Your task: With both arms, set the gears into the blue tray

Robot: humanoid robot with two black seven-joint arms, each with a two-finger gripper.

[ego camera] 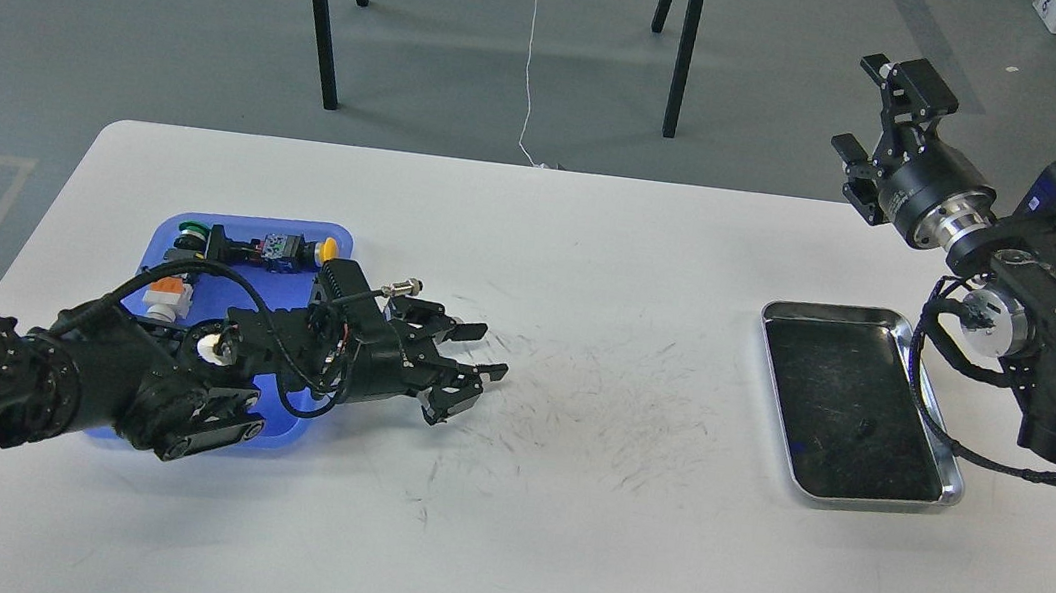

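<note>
The blue tray (240, 219) lies at the table's left, partly under my left arm, and holds several small parts. My left gripper (487, 350) hovers just right of the tray, pointing right, with its fingers a little apart. No gear shows between them, and whether they hold one cannot be told. The silver tray (839, 310) at the right is empty. My right gripper (859, 105) is raised high beyond the table's far right corner, its fingers wide apart and holding nothing.
In the blue tray sit a yellow-capped part (328, 252), a green-ringed part (189, 231) and an orange-and-white block (166, 294). A metal connector (403, 286) sticks up from my left wrist. Black stand legs (321, 9) are on the floor behind the table.
</note>
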